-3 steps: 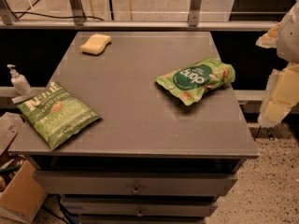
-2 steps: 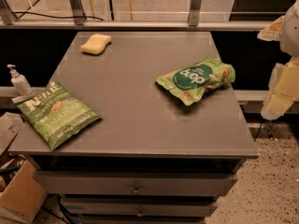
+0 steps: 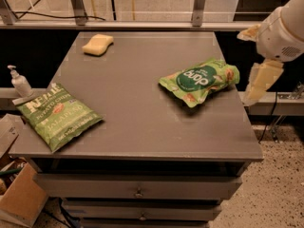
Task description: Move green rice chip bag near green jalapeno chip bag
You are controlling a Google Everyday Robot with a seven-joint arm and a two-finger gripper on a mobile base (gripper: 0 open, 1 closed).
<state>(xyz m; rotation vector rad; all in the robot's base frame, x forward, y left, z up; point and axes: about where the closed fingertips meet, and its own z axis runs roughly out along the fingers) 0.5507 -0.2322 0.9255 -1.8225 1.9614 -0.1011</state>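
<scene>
A wheeled robot's gripper (image 3: 249, 63) hangs just off the right edge of a grey drawer cabinet (image 3: 137, 127), its two cream fingers (image 3: 261, 80) spread wide and holding nothing; it is level with the green rice chip bag (image 3: 199, 80), which lies puffed and slightly tilted near the top's right edge, its dark round logo facing up; the open stance and side-on position suggest an approach to grasp the bag's near end, a judgement only.

The green jalapeno chip bag (image 3: 57, 115) lies flat at the front left corner, one corner at the edge; the two bags are well apart, with bare grey surface between them, so the move is not yet begun; the carry will likely run leftward across the top.

A yellow sponge (image 3: 98, 44) rests at the back left, clear of that path; a pump bottle (image 3: 20, 82) stands on a ledge just beside the jalapeno bag, close enough to be knocked if the rice bag is set down too far left; the glossy, air-filled bag may slip or crumple in a pinch.
</scene>
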